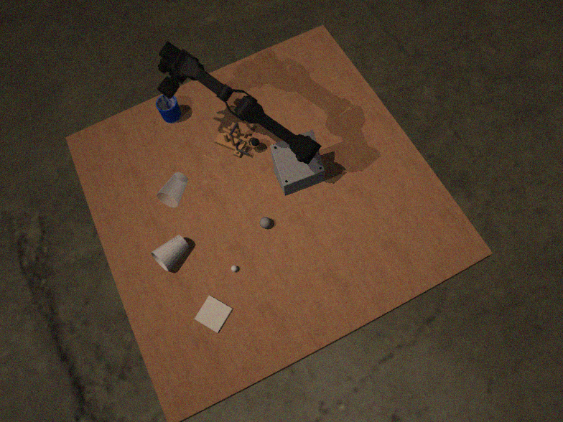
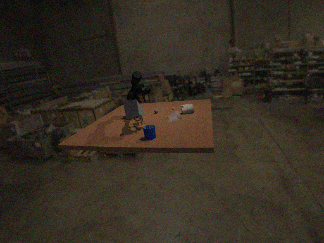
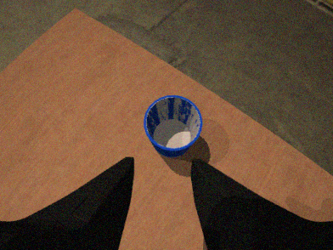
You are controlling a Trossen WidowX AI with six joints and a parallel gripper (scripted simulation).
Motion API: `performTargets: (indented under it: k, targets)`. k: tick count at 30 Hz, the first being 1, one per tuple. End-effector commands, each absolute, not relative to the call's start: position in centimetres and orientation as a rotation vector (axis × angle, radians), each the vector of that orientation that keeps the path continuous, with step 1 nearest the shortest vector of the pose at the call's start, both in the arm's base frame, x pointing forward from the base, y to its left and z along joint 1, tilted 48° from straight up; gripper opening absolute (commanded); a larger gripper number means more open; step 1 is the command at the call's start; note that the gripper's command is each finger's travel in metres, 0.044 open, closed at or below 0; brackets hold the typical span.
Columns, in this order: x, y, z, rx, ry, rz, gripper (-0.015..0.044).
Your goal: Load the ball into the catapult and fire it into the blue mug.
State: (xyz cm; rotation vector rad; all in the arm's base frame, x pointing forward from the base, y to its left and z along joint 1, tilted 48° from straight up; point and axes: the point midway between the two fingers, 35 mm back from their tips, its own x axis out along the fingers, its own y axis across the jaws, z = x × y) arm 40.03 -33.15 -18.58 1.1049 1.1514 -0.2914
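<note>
The blue mug [image 1: 171,113] [image 2: 149,132] [image 3: 171,154] stands upright near the table edge; no ball shows in it, only a bright patch on its floor. The wooden catapult [image 1: 225,141] [image 2: 138,121] stands between the mug and the grey box. A black ball [image 1: 254,141] shows at the catapult's end towards the box; whether it sits in the catapult's cup cannot be told. My gripper [image 3: 162,166] is partly open and empty, fingertips apart over the table, with the mug ahead of them in the wrist view. In the top view the arm stretches high over the catapult towards the mug.
A grey box [image 1: 298,168] [image 2: 131,109] sits by the arm's base. A translucent cup [image 1: 174,189] [image 2: 173,117] and a white cup [image 1: 171,253] [image 2: 187,108] lie on their sides. A grey ball [image 1: 266,222] [image 2: 156,111], a small white ball [image 1: 235,268] [image 2: 173,108] and a white tile [image 1: 213,313] lie apart.
</note>
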Motion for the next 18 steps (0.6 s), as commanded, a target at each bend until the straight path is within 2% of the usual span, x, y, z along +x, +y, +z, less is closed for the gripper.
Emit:
performTargets:
  k: [1, 3, 12, 18]
  targets:
    - [40.1, -33.1, -18.6, 1.112, 1.149, -0.291, 0.0046]
    - [40.1, -33.1, -18.6, 1.112, 1.149, -0.291, 0.0]
    - [40.1, -33.0, -18.6, 1.108, 1.151, -0.288, 0.0]
    - [40.0, -30.3, -18.4, 0.976, 1.239, -0.212, 0.0]
